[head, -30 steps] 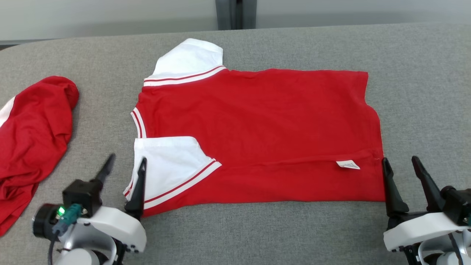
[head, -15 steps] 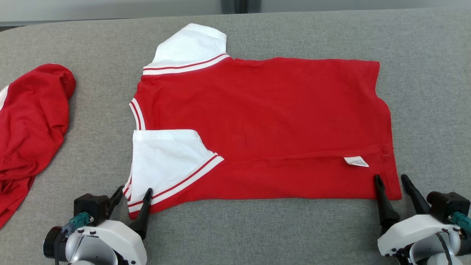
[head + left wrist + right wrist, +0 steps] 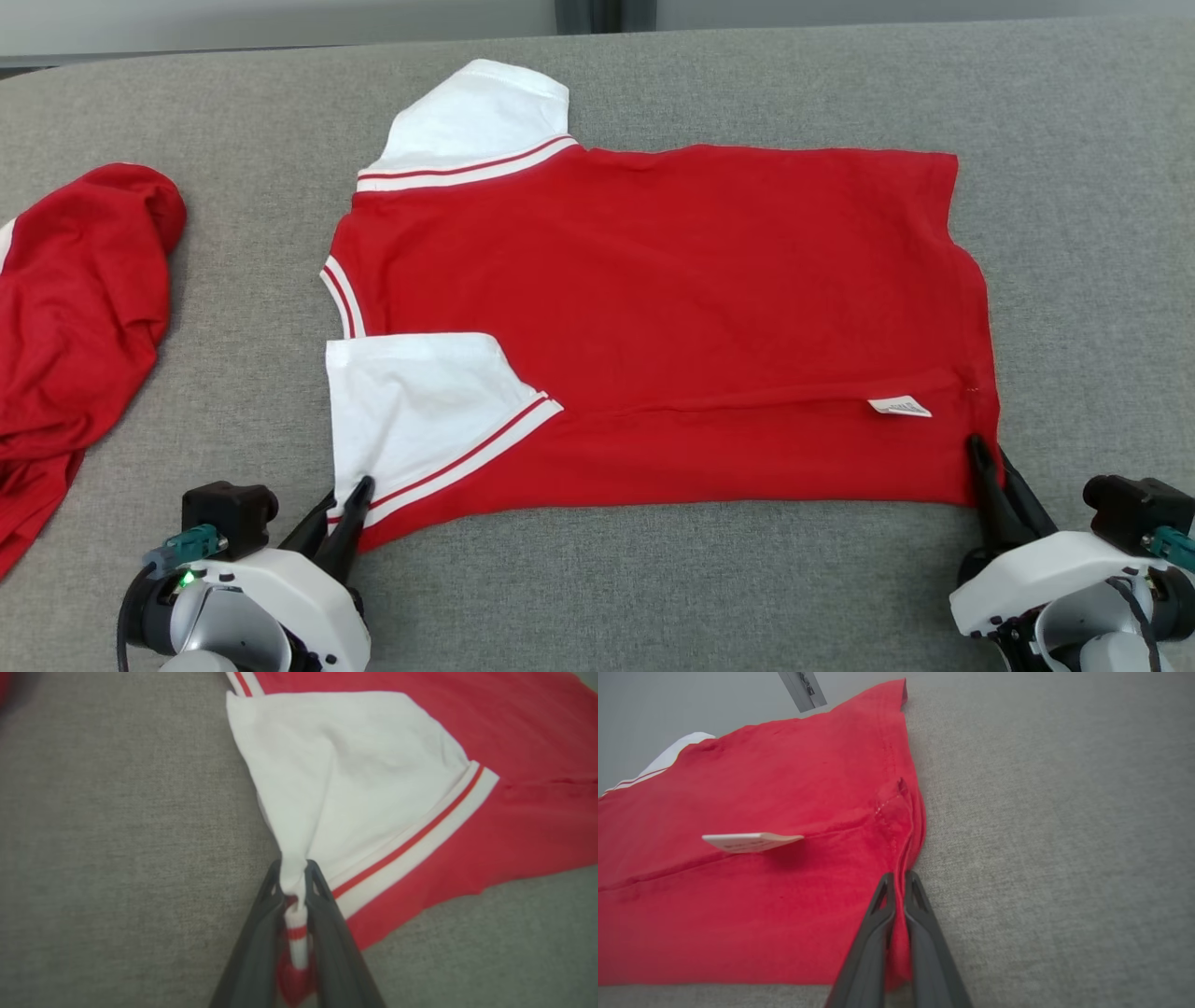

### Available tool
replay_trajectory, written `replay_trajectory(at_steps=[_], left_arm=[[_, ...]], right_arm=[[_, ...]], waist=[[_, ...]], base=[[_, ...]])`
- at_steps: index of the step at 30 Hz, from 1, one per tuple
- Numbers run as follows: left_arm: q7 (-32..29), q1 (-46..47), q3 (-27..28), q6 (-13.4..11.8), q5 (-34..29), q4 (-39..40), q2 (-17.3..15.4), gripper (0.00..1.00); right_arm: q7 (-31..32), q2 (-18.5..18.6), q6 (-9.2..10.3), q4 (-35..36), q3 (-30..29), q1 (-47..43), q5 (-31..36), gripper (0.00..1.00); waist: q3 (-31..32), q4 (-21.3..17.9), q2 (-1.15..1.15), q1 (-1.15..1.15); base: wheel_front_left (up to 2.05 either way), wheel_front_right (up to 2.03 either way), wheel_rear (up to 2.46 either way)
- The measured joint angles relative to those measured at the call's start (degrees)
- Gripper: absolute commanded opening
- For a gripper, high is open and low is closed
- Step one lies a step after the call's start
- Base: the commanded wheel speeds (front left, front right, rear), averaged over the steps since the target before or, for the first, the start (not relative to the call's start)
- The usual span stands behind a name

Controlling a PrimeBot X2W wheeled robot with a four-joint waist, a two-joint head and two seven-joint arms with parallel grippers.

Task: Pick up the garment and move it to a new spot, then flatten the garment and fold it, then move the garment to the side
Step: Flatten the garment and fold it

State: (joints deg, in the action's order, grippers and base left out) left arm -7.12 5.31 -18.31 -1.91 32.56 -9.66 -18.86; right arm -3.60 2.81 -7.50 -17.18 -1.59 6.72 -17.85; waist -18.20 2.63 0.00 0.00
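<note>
The garment (image 3: 672, 308) is a red shirt with white sleeves and striped trim, spread on the grey table with one side folded over. My left gripper (image 3: 344, 499) is shut on its near-left corner, where the white sleeve (image 3: 411, 411) meets the striped trim. In the left wrist view the gripper (image 3: 293, 870) pinches a bunched fold of the white sleeve (image 3: 345, 774) and striped trim. My right gripper (image 3: 988, 457) is shut on the near-right corner of the red hem. In the right wrist view the gripper (image 3: 896, 877) clamps the garment (image 3: 761, 882) at its edge. A white label (image 3: 898, 407) lies close by.
A second red garment (image 3: 75, 327) lies crumpled at the left edge of the grey padded table (image 3: 1074, 233). The table's far edge (image 3: 280, 47) meets a pale wall with a dark vertical post (image 3: 602, 14).
Both grippers have gone from open beside the near corners to shut on the cloth. The near-left sleeve corner is now pulled into a bunch. The camera tilted down earlier on.
</note>
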Motion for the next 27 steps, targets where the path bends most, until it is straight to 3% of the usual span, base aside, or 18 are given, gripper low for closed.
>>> replay_trajectory(at_steps=[8, 13, 20, 21, 22, 23, 24, 27], left_arm=[[-4.0, -2.8, 0.8, 0.8, 2.1, 4.4, -3.4, 0.00], [-6.5, -6.4, 1.1, -0.7, 3.1, 8.7, -4.4, 0.00], [-6.9, -9.6, 1.4, -2.3, 3.8, 11.4, -4.3, 0.00], [-7.0, -9.6, 1.2, -2.3, 3.8, 11.3, -4.4, 0.00], [-7.0, -9.6, 1.1, -2.3, 3.8, 11.2, -4.3, 0.28], [-6.7, -9.6, 1.2, -2.4, 3.8, 11.1, -4.1, 0.84], [-6.2, -9.6, 1.3, -2.7, 3.7, 11.1, -4.0, 1.00], [-2.7, -9.2, 3.0, -3.9, 3.1, 11.5, -3.6, 1.00]], right_arm=[[4.8, 0.0, 0.00, 7.8, -1.0, -4.9, -3.3, 0.00], [8.4, 0.1, 0.00, 12.4, -2.2, -9.1, -3.6, 0.00], [11.0, -0.1, 0.00, 13.5, -2.9, -13.1, -4.6, 0.00], [11.0, -0.1, 0.00, 13.5, -2.8, -13.1, -5.2, 0.09], [11.0, -0.1, 0.00, 13.3, -2.8, -13.0, -5.4, 0.53], [10.5, -0.2, 0.00, 13.2, -2.9, -13.0, -5.3, 1.00], [9.9, -0.3, 0.00, 13.2, -3.3, -12.9, -5.4, 1.00], [6.7, -0.2, 0.01, 13.6, -5.6, -12.0, -3.4, 1.00]], waist=[[1.6, 0.3, 0.00, 0.00], [2.2, 0.2, 0.00, 0.00], [3.2, 0.2, 0.00, 0.00], [3.2, 0.1, 0.00, 0.00], [3.3, 0.0, 0.00, 0.00], [3.4, -0.1, 0.00, 0.00], [3.5, -0.2, 0.00, 0.00], [3.5, -0.5, 0.00, 0.00]], base=[[0.00, 0.00, 0.00], [0.00, 0.00, 0.00], [0.00, 0.00, 0.00], [0.00, 0.00, 0.00], [0.00, 0.00, 0.00], [0.00, 0.00, 0.00], [0.00, 0.00, 0.00], [0.00, 0.00, 0.00]])
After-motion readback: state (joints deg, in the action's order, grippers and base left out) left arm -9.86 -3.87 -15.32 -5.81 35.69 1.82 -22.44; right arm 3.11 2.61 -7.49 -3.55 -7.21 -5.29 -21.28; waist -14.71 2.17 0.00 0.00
